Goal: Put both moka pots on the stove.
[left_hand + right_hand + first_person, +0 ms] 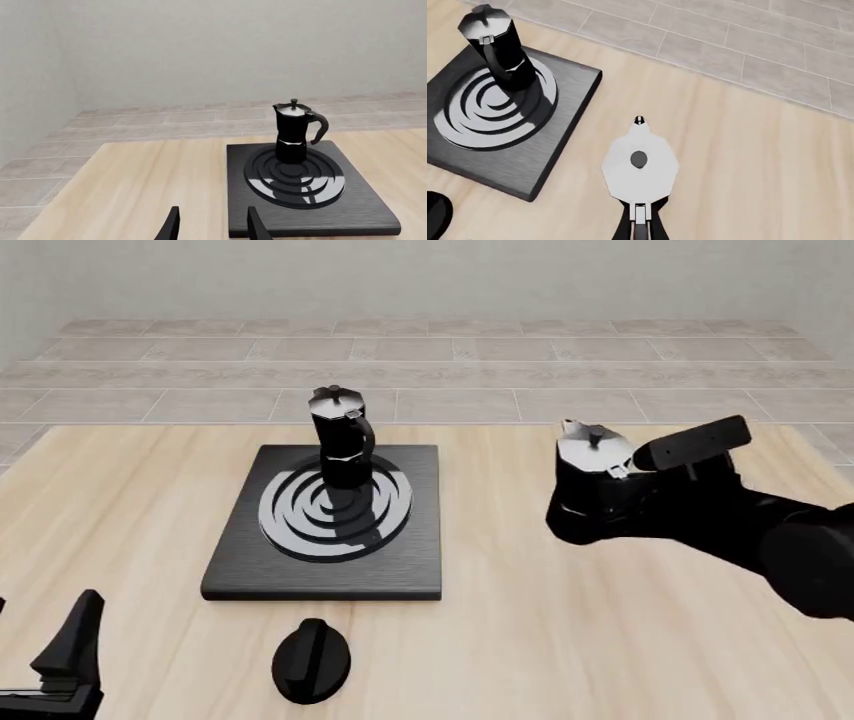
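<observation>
One moka pot [342, 436] is seen standing upright on the stove [328, 521], at the far part of its ring burner, with its handle turned toward the right. The stove is placed left of the table's middle. The second moka pot [591, 475] is held at the right gripper [603, 502], right of the stove and apart from it; the jaws appear to be clamped on its handle, though the grip itself is mostly hidden. The left gripper [210, 226] is kept near the table's near left corner, its fingers spread apart with nothing between them. A black teardrop-shaped knob [311, 661] is laid just before the stove's near edge.
</observation>
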### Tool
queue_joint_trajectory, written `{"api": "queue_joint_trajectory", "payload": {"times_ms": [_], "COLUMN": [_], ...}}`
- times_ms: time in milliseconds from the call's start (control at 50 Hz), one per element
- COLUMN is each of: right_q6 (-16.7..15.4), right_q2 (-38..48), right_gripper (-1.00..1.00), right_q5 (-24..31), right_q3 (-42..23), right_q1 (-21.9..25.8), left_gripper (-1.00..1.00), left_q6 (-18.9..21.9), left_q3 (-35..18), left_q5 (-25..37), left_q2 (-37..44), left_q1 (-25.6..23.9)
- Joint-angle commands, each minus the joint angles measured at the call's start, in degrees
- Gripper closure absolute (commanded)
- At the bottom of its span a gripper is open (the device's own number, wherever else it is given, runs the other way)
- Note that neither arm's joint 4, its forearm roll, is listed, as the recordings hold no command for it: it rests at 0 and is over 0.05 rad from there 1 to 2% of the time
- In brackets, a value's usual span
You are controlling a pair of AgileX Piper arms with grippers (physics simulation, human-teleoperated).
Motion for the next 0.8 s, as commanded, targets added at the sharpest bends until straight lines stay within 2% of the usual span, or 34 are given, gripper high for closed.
{"api": "queue_joint_trajectory", "payload": {"times_ms": [20,420,800], "right_q6": [0.48,-0.09,-0.51], "right_q2": [2.57,9.43,13.15], "right_gripper": [1.0,1.0,1.0], "right_q5": [-0.92,-1.53,-2.46], "right_q3": [-5.63,-13.97,-17.42], "right_q1": [5.25,15.75,22.22], "left_gripper": [-1.0,-1.0,-1.0], "left_q6": [0.19,0.34,0.4], "left_q3": [-0.02,0.0,0.1], "left_q5": [0.02,-0.03,-0.08], "left_q2": [0.0,0.07,0.01], "left_q1": [0.01,-0.03,-0.05]}}
